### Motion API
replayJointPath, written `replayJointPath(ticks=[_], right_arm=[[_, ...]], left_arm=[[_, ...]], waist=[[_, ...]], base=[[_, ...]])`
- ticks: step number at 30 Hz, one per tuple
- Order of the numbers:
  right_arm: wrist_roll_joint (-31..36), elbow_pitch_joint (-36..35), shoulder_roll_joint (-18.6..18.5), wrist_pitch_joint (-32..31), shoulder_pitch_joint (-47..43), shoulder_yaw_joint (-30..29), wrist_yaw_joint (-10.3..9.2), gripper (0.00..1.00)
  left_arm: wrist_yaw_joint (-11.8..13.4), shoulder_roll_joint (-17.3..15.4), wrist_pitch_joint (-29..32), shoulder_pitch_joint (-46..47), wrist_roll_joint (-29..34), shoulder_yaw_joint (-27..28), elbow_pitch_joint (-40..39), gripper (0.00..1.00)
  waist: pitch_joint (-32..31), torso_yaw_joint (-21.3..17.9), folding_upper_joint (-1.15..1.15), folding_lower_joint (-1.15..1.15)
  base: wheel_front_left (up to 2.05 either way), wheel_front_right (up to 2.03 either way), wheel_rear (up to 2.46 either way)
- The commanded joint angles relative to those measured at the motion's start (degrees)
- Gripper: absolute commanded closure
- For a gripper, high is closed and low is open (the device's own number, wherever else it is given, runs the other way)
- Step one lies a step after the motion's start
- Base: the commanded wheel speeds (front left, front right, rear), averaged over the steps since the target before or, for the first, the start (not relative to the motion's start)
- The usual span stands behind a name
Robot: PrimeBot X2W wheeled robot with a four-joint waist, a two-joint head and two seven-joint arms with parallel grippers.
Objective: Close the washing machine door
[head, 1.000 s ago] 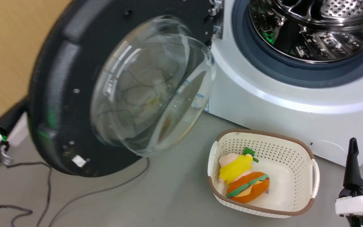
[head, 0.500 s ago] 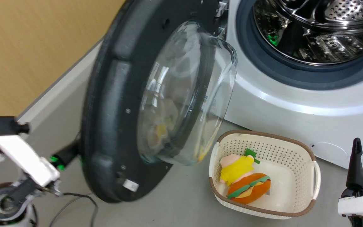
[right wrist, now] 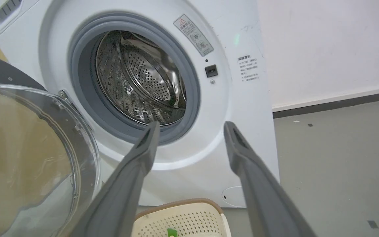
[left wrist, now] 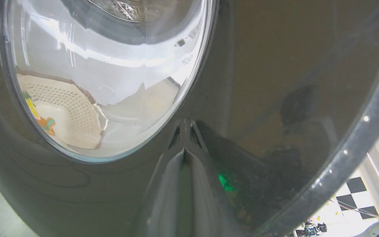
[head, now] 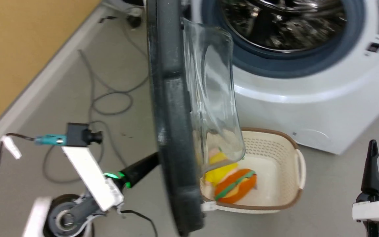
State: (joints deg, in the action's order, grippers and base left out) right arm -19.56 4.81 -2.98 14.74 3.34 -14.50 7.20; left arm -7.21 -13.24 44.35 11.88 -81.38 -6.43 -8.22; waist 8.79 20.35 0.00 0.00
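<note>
Obs, head view. The camera has swung too, so you can't read frame shifts as object moves.

1. Washing machine: white box, upper right of frame. Opening is uncovered and the steel drum is visible at the top edge.
2. Door: the main change. 1.0 s ago its inner face and glass bowl faced you, left of centre. At 0.5 s ago it was part turned. Now it's edge-on, a dark vertical band at centre running top to bottom, with the bowl bulging right toward the opening. Est. approx. halfway through the swing and not latched. It still stands well off the machine front.
3. Basket: cream, lower centre-right, on the floor below the opening and partly behind the bowl. Its rim looks near the door's lower edge, but I can't tell clearance. Watch for a snag.
4. Left gripper: fingers pinched together with nothing between them. In the left wrist view the tips press on the door's glossy outer face, just right of the window. It's a push, not a grasp.
5. Right gripper: fingers spread and empty, parked at lower right of the head view. It's idle.
6. Plush toy: in the basket, unaffected.

Implication: the push is working. You need more of the same arc until the door seats.
</note>
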Motion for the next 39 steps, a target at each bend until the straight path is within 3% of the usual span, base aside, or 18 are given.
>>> replayJointPath(ticks=[1,11,19,24,28,35,37,39], right_arm=[[0.3,-0.3,0.1,0.3,1.1,-0.1,0.29,0.0],[0.3,-0.5,0.1,0.3,1.8,-0.8,0.29,0.0],[-0.6,-0.5,0.1,0.3,2.6,-0.5,0.29,0.0],[-1.2,-0.3,0.1,0.3,2.1,-0.5,0.29,0.0],[-1.5,-0.3,0.1,0.3,1.6,-0.8,0.29,0.0],[-1.5,-0.8,0.1,0.3,0.9,-1.2,0.29,0.0],[-1.4,-1.1,0.1,0.3,0.8,-1.1,0.29,0.0],[-1.2,-1.7,0.1,0.3,0.8,-1.2,0.29,0.0]], left_arm=[[-0.3,0.7,-0.5,1.0,-0.4,-1.2,-0.3,1.0],[-0.3,2.1,-7.3,4.8,-0.7,-8.5,3.1,1.0],[-0.3,1.1,-13.6,6.0,-1.1,-11.9,4.9,1.0],[-0.3,-1.2,-20.6,4.8,1.1,-12.5,3.8,1.0],[-0.3,-4.7,-28.8,3.4,6.0,-14.0,2.3,1.0],[-0.1,-10.8,-48.9,4.2,27.7,-17.3,10.3,1.0],[2.5,-10.5,-53.8,4.9,32.7,-16.6,13.0,1.0],[6.7,-10.3,-57.1,5.6,38.3,-15.8,14.6,1.0]], waist=[[1.0,-3.1,0.0,0.0],[3.2,-12.1,0.0,0.0],[4.1,-15.6,0.0,0.0],[3.4,-16.2,0.0,0.0],[2.4,-16.0,0.0,0.0],[0.5,-14.8,0.0,0.0],[0.2,-14.5,0.0,0.0],[-0.1,-14.3,0.0,0.0]], base=[[0.0,0.0,0.0],[0.0,0.0,0.0],[0.0,0.0,0.0],[0.0,0.0,0.0],[0.0,0.0,0.0],[0.0,0.0,0.0],[0.0,0.0,0.0],[0.0,0.0,0.0]])
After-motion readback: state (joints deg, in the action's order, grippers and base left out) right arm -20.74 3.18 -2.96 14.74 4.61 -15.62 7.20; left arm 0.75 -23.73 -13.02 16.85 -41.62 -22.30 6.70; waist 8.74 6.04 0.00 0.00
